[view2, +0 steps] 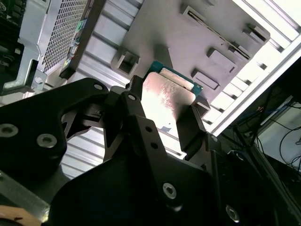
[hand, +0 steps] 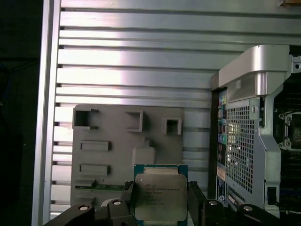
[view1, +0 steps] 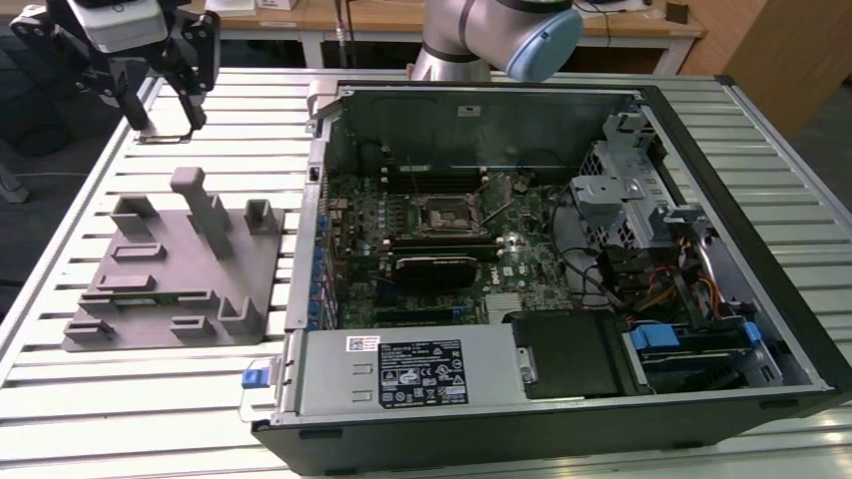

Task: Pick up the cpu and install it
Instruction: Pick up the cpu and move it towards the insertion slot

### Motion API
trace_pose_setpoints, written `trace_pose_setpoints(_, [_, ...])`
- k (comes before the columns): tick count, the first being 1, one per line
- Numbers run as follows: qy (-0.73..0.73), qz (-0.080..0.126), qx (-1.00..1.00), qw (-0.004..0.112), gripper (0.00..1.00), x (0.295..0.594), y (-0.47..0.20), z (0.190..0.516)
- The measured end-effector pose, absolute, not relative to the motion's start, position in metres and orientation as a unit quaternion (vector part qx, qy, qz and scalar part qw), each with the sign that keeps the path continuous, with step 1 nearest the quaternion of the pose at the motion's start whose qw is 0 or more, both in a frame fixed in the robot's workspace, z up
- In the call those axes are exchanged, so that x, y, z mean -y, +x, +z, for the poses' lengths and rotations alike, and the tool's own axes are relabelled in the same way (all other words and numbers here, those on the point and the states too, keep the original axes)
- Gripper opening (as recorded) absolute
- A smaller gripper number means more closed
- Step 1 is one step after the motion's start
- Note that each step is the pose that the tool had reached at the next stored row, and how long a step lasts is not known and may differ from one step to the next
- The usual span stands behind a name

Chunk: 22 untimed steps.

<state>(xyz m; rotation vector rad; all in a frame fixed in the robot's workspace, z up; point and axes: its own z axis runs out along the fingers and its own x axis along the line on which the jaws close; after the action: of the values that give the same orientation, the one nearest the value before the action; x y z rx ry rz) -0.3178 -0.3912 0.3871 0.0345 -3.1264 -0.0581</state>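
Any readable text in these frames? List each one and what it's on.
Nothing can be quoted; print shows in these places, none of it legible:
cpu, held between the fingers: several lines of print on its metal top, unreadable.
power supply label: dense print and symbols, unreadable.
white sticker next to that label: unreadable.
back wall sticker inside the case: unreadable.

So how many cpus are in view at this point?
1. The cpu is clamped between the hand's fingers, near the grey tray. The motherboard socket could hold another; I cannot tell.
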Motion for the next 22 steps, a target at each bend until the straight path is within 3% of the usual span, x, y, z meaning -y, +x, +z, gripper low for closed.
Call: trace_pose_setpoints(22, [0.011, -0.019, 1.0, 0.007, 0.54, 0.391, -0.302, 0.387])
